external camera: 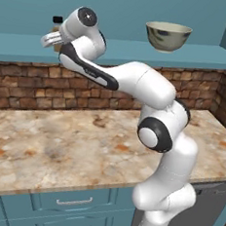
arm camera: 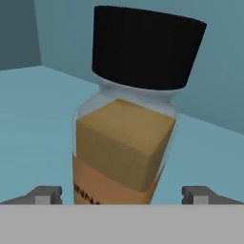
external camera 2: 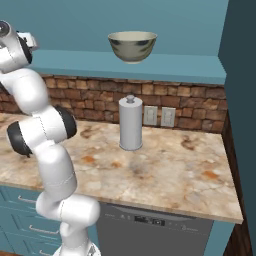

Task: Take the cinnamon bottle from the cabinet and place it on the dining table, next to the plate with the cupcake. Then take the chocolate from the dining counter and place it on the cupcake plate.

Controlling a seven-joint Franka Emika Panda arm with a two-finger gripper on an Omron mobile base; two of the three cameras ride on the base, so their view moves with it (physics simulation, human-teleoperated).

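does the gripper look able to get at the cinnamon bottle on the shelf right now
Probably yes. The gripper is open with a fingertip on either side of the cinnamon bottle, which stands upright on the teal shelf. Nothing lies between them, and the bowl sits well off to the side.

Two base cams behind arm, one hand cam close in.
Base views share the teal shelf (external camera: 23, 45) and bowl (external camera: 167, 36); hand cam faces cinnamon bottle (arm camera: 126, 124) point-blank.

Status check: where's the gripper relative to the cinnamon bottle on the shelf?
Gripper open, one fingertip on each side of the cinnamon bottle, not closed on it. Bottle upright on the teal shelf, black cap on. Nothing in the way; bowl well off along the shelf.
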